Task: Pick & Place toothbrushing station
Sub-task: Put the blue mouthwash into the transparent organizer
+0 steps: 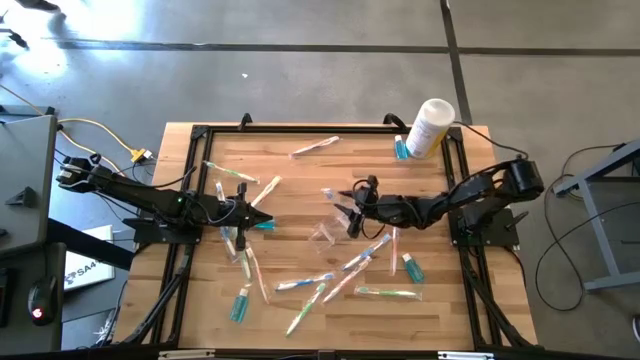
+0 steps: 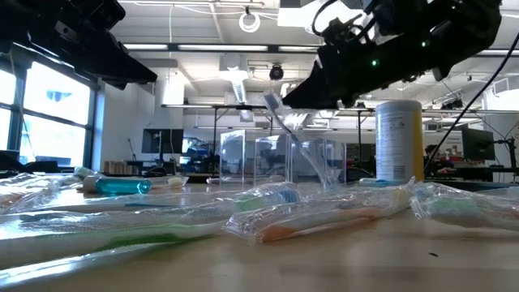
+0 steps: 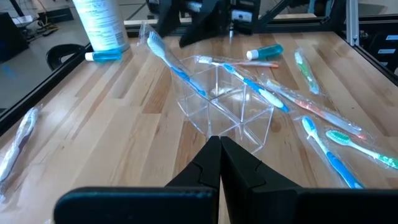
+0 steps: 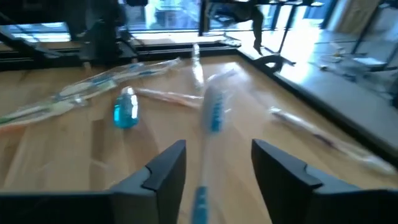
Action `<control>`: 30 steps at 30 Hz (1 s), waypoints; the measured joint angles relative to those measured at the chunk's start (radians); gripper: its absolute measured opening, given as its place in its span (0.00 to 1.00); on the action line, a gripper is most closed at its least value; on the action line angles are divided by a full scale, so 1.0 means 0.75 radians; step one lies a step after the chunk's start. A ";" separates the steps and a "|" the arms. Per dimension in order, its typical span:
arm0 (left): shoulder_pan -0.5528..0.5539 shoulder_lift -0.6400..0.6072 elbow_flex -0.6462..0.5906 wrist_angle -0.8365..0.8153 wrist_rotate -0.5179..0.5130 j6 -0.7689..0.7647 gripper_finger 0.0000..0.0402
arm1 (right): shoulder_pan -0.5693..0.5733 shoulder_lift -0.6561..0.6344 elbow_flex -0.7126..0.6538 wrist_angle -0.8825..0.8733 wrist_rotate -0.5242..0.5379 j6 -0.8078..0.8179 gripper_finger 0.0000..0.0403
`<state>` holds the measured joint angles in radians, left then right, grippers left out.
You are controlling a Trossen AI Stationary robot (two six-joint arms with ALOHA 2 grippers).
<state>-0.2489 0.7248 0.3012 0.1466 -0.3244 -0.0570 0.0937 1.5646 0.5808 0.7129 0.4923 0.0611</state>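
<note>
Wrapped toothbrushes (image 2: 324,217) are scattered near the table's (image 1: 300,180) front edge; a blue toothbrush (image 4: 213,112) leans in a clear holder at mid-table, beyond the right gripper's (image 1: 352,212) parted fingers; the left gripper's (image 3: 220,163) fingers are closed, empty.

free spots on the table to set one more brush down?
Bare wood: the strip between the white bottle and the right tool, and the corner past the wrapped brush, beyond the left tool. Crowded: the brush pile and clear holder.

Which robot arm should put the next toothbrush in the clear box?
Probably the right. Its open pincer is empty, beside the clear box, which already has a blue toothbrush in it. The left pincer is shut and empty.
</note>
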 joint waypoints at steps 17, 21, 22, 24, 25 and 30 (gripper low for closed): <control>0.000 0.000 0.000 -0.066 0.053 -0.071 0.48 | 0.142 -0.370 0.000 -0.415 0.180 -0.029 0.65; -0.001 0.000 0.000 -0.122 0.223 -0.392 0.53 | 0.168 -0.377 0.001 -0.442 0.184 -0.019 0.65; -0.001 0.000 0.000 -0.151 0.246 -0.450 0.53 | 0.173 -0.377 0.000 -0.451 0.182 -0.019 0.65; -0.002 0.000 0.000 -0.220 0.287 -0.573 0.53 | 0.173 -0.381 0.000 -0.458 0.182 -0.018 0.65; -0.004 0.002 -0.001 -0.246 0.308 -0.652 0.53 | 0.171 -0.382 0.000 -0.470 0.182 -0.018 0.65; -0.102 0.115 0.051 -0.320 0.387 -0.934 0.53 | 0.169 -0.380 0.000 -0.501 0.184 -0.009 0.65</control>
<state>-0.3251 0.8112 0.3394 -0.0937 -0.0342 -0.7572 0.2207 1.2794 0.5808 0.3371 0.6302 0.0546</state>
